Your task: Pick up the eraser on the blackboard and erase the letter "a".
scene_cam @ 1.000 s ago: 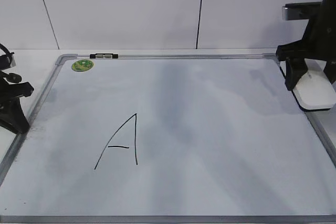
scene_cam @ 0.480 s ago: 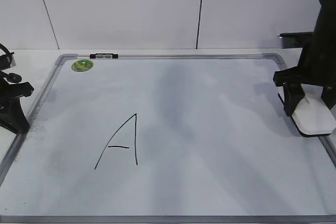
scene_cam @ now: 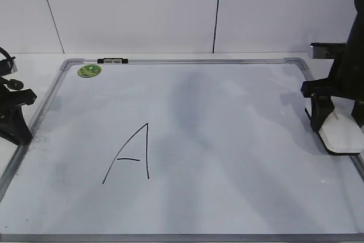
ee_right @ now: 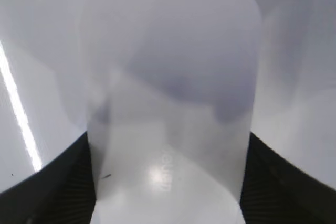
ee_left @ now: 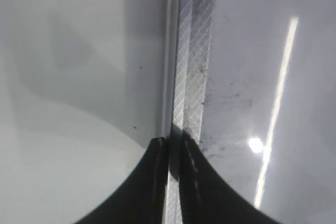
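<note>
Whiteboard (scene_cam: 227,140) flat on white tabletop (scene_cam: 34,61), filling most of exterior view, silver-grey frame, rounded corners. Wiped grey smudges across the surface. Large angular capital A (scene_cam: 129,155) in black marker, left of centre on the board. No small letter "a" visible anywhere on the board.

Right arm, black, down at board's right edge. Right end effector (scene_cam: 340,122) wide open but straddling eraser (scene_cam: 343,133), one finger against each long side; in right wrist view fingers (ee_right: 50,182) pressed to both sides of eraser (ee_right: 168,103). Gripped, so held. Eraser white, rounded-rectangular, faint grey lettering on top, sitting at right edge of board by the frame; contact with board surface vs slightly lifted: cannot tell.

Left end effector (scene_cam: 17,132) parked at left frame edge, off the writing area. Jaws nearly shut, holding nothing; in left wrist view closed fingertips (ee_left: 157,182) right over the metal frame strip (ee_left: 191,66).

Small round green sticker (scene_cam: 89,71) at top left corner. Small black-and-white clip (scene_cam: 112,60) on top frame, just right of sticker.
</note>
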